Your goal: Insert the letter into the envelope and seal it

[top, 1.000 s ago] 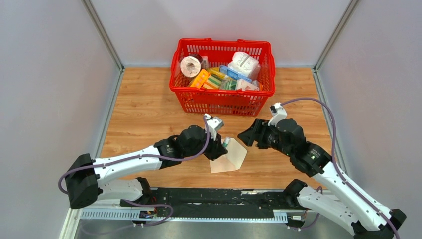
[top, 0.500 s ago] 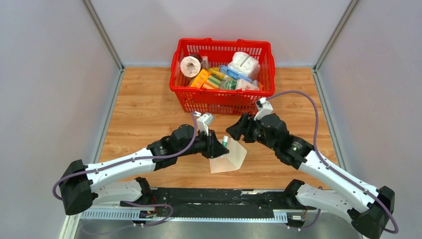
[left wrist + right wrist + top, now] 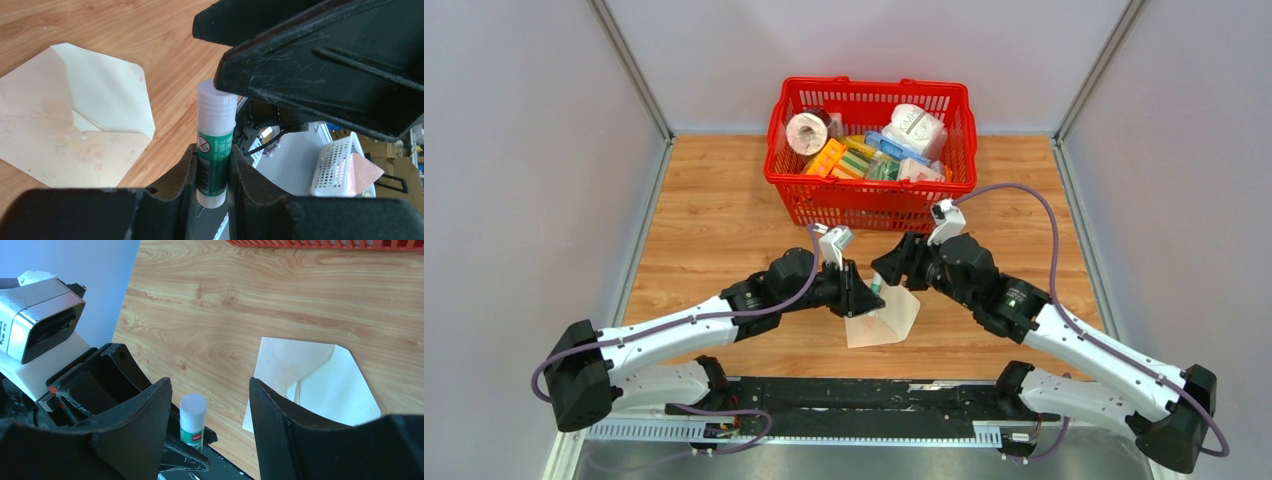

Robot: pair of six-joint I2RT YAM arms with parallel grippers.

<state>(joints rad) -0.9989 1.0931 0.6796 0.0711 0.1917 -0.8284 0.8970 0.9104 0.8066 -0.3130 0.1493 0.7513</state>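
The tan envelope lies on the wooden table with its flap open. The letter is hidden; no separate sheet shows. My left gripper is shut on a green glue stick and holds it upright over the envelope, white cap on top. My right gripper hangs open over that stick. The cap stands between its fingers, closer to the left one and touching neither.
A red basket full of groceries stands behind both grippers, close to the right wrist. Grey walls close off the table on the left, right and back.
My right gripper has swung left over the glue stick, its jaws narrowing somewhat. The left gripper has turned slightly with the stick and now holds still.
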